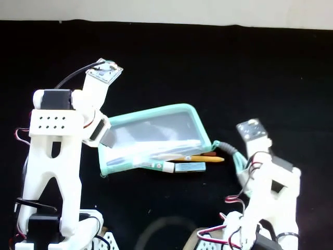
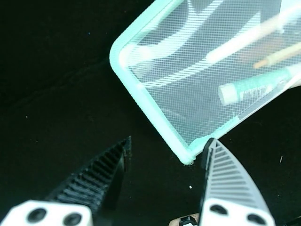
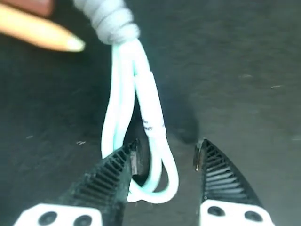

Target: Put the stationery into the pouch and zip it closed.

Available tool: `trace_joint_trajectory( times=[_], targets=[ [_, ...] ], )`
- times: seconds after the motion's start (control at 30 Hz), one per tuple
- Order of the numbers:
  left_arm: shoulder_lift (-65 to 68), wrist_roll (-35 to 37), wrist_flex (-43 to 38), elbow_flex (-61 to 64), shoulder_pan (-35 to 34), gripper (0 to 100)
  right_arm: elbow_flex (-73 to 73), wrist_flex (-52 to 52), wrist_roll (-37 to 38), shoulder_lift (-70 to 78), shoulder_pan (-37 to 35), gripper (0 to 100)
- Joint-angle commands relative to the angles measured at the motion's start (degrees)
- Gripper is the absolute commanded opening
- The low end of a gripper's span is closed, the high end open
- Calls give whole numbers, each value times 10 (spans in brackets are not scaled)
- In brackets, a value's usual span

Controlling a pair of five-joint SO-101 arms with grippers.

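A mint mesh pouch [image 1: 156,136] lies in the middle of the black table. An orange pencil [image 1: 205,159], a blue-and-white box [image 1: 165,167] and a mint tube [image 1: 190,166] stick out of its front side. My left gripper [image 1: 106,138] is at the pouch's left end. It is open, and the pouch's corner [image 2: 187,155] lies between its fingers [image 2: 101,174]. Through the mesh I see the mint tube [image 2: 249,87] and a pencil [image 2: 277,54]. My right gripper [image 3: 167,148] is open around the pouch's white-mint cord loop [image 3: 141,117], well away from its grey knot [image 3: 113,19].
The table's black cloth [image 1: 208,67] stretches behind the pouch up to a pale wall. Both arms' white bases [image 1: 52,172] stand at the front edge, with loose wires around them. The pencil's tip [image 3: 42,35] lies close to the knot.
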Motion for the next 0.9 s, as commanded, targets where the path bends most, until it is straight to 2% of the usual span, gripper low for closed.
trace_joint_trajectory(
  times=[0.0,0.23,0.27,0.37,0.53,0.63,0.87],
  targets=[
    [-1,-2,6,-2,9,266,19,-27,4,0,-26,199],
    [-1,-2,6,-2,9,266,41,-63,4,-1,-27,188],
    [-1,-2,6,-2,9,266,41,-63,4,-4,-27,164],
    [-1,-2,6,-2,9,266,36,-63,1,-6,-27,0],
    [-1,-2,6,-2,9,266,24,-60,0,-10,-27,9],
    [-1,-2,6,-2,10,266,-26,-40,-61,-44,-21,7],
    [-2,8,6,-5,10,266,-232,87,-242,-192,-20,7]
  ],
)
